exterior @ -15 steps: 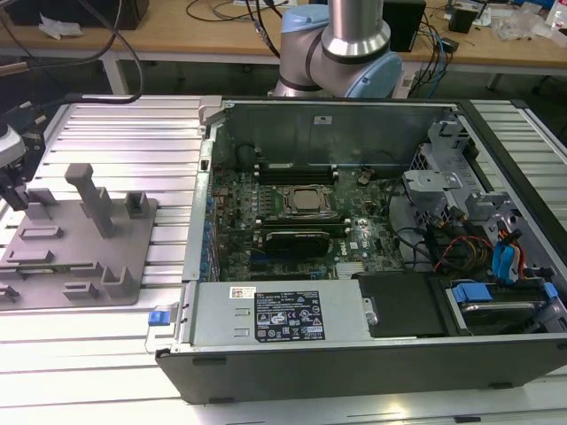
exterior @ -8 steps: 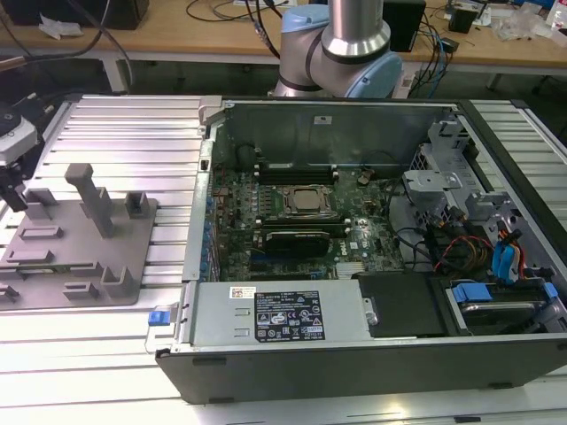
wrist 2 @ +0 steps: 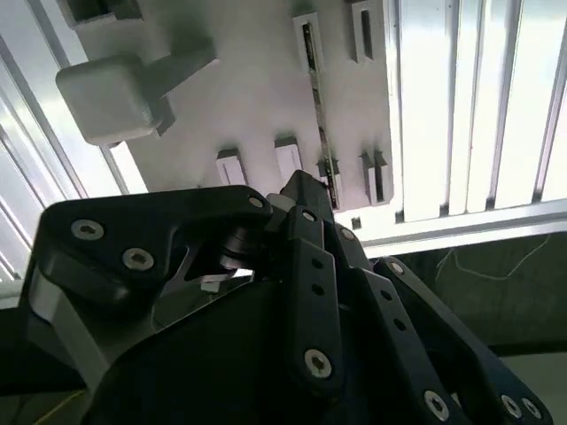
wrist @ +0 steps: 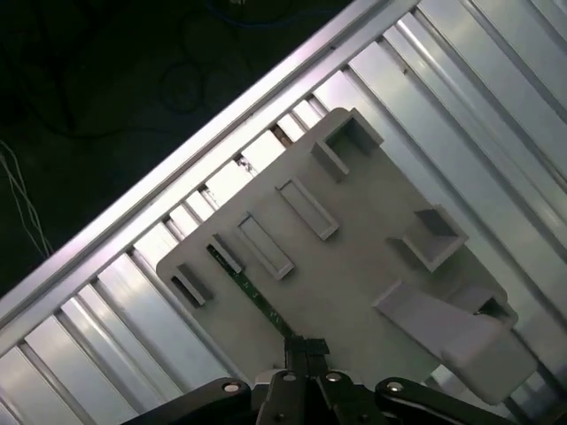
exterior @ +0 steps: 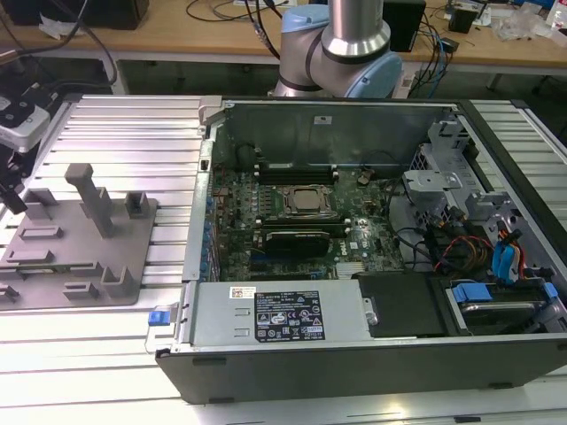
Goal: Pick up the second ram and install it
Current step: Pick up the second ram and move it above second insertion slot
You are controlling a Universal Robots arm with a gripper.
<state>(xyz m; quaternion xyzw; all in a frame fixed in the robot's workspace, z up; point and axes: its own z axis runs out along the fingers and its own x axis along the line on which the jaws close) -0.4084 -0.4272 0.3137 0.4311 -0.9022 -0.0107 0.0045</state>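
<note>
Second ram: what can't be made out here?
1. First wrist view: the second ram stands edge-on in the grey fixture, so its chips and label are hidden.
2. Both wrist views: the gripper covers the ram's near end.
3. Exterior view: the motherboard slots are too small to tell which are filled.

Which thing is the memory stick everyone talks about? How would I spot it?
Find the gray holder plate on the ribbed metal table, at the exterior view's left of the open computer case. The second ram sits in it: thin, long and green among gray blocks.
</note>
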